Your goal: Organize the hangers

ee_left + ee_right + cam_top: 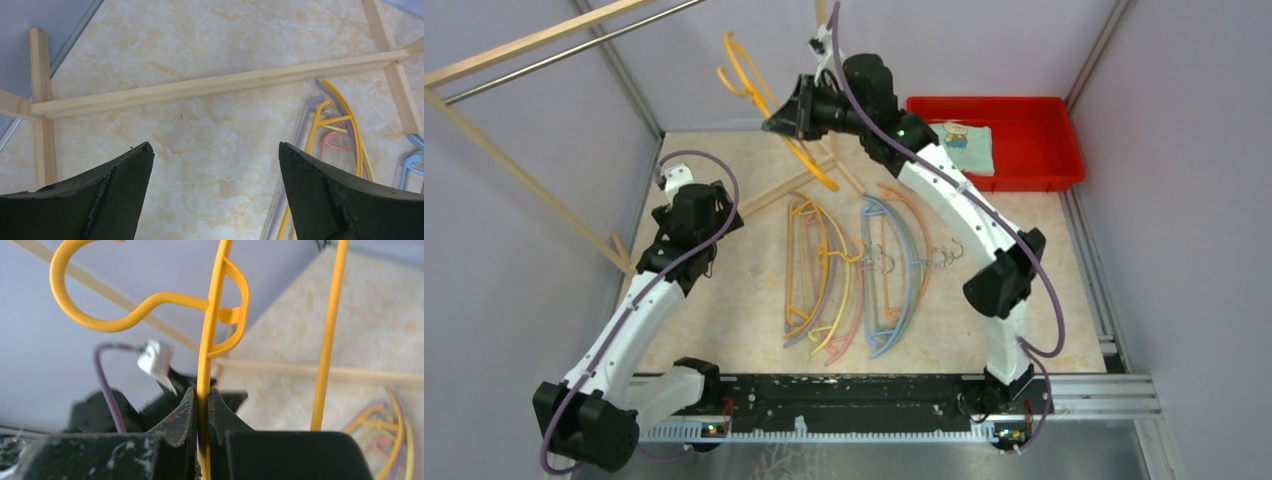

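Observation:
My right gripper (776, 118) is raised at the back and shut on a yellow hanger (754, 90), which hangs in the air with its lower end well above the table. In the right wrist view the jaws (202, 395) clamp the yellow hanger's (212, 325) thin bar, its hook curling up and left. Several hangers lie in two piles on the table: yellow, purple, pink ones (819, 270) and blue, orange ones (894, 270). My left gripper (709, 220) is open and empty, over bare table left of the piles (330, 125).
A pale wooden rack frame (524, 175) with a metal rail (574, 50) stands at the back left; its floor bars (210, 85) cross the table. A red tray (1024, 140) holding a folded cloth (964, 145) sits at the back right.

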### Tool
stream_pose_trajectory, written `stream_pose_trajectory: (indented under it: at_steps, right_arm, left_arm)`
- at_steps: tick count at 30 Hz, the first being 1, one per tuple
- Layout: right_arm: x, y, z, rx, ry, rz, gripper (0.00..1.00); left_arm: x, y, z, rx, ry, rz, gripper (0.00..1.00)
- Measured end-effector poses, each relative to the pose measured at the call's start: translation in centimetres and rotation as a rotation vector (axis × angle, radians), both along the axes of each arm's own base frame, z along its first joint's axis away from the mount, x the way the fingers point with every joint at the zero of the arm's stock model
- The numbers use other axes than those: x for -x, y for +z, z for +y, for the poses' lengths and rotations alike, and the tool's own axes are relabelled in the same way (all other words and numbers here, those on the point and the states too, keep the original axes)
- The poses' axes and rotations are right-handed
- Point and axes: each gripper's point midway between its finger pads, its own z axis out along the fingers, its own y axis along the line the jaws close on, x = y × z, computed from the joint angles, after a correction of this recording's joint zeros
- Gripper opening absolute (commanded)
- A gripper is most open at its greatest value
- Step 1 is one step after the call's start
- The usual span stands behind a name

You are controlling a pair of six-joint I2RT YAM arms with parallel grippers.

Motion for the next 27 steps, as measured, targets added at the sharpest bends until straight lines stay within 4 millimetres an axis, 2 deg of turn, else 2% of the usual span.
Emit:
stream_pose_trajectory:
  at_steps: [4, 8, 13, 18, 24, 27]
  right_arm:
    - [-3.4, 5.0, 0.5, -0.155, -0.016, -0.048, 0.0]
    - [-5.4, 7.2, 0.6, -0.281, -0.023, -0.042, 0.0]
    - [-7.7, 6.9, 2.0, -0.394, -0.01, 0.0, 0.0]
    - [-9.1, 5.4, 3.3, -0.44, -0.002, 0.045, 0.0]
    - [-8.8, 6.7, 3.3, -0.493, 0.022, 0.014, 0.0]
    - [-8.6, 6.5, 3.3, -0.494, 0.026, 0.017, 0.0]
  left_arm:
    - [0.8, -0.8, 0.2, -0.007, 0.001, 0.025, 1.0]
    - [1.2, -1.1, 0.4, -0.011, 0.001, 0.04, 1.0]
    - [1.5, -0.5, 0.4, -0.007, 0.0, 0.021, 1.0]
    - [1.5, -0.4, 0.5, -0.009, -0.001, 0.019, 1.0]
    - [1.5, -0.4, 0.4, -0.019, -0.014, 0.023, 0.88]
    - [1.3, -0.1, -0.3, -0.012, -0.062, 0.022, 0.87]
